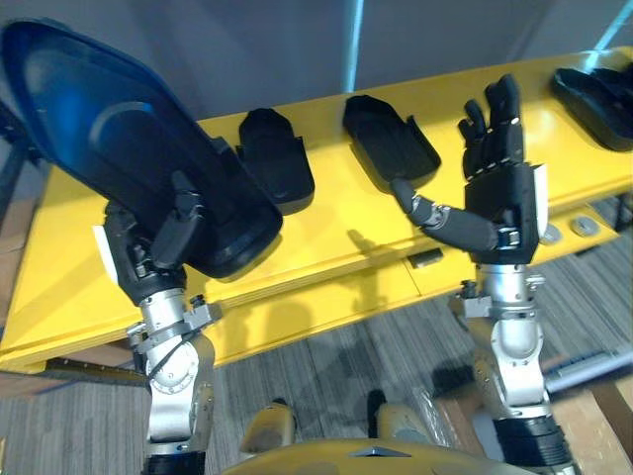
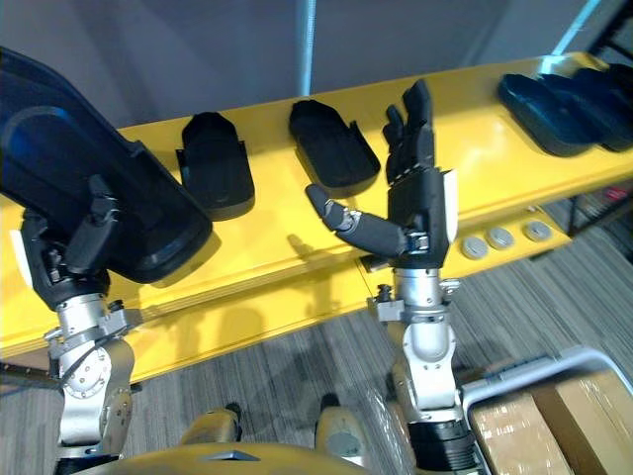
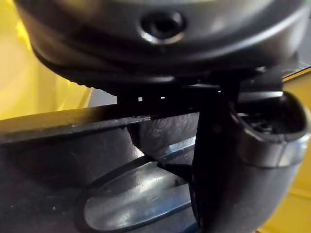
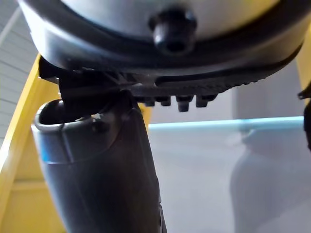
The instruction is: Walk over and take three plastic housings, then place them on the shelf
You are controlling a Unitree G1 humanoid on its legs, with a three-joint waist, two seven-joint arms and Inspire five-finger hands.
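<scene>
1. One black plastic housing (image 1: 119, 129) is raised off the shelf and tilted. Its lower end is clamped in the left hand (image 1: 158, 242), with the thumb curled over the rim and the fingers hidden behind the shell.
2. It looks like a thin, stiff, glossy moulded shell. I judge it light but slick and large for the hand, so held by one end it could swing or slide. A hold on the raised rim nearer the middle should be steadier than one on the smooth curved back.
3. A second housing (image 1: 277, 163) and a third housing (image 1: 391, 139) lie flat on the yellow shelf (image 1: 336, 233), apart from each other and between the two hands.
4. Beside the third housing, the right hand (image 1: 504, 188) hovers over the shelf. Its fingers are straight and its thumb is spread, and it holds nothing.
5. Further dark housings (image 1: 598, 94) sit at the shelf's far right end, well apart from the held one.
</scene>
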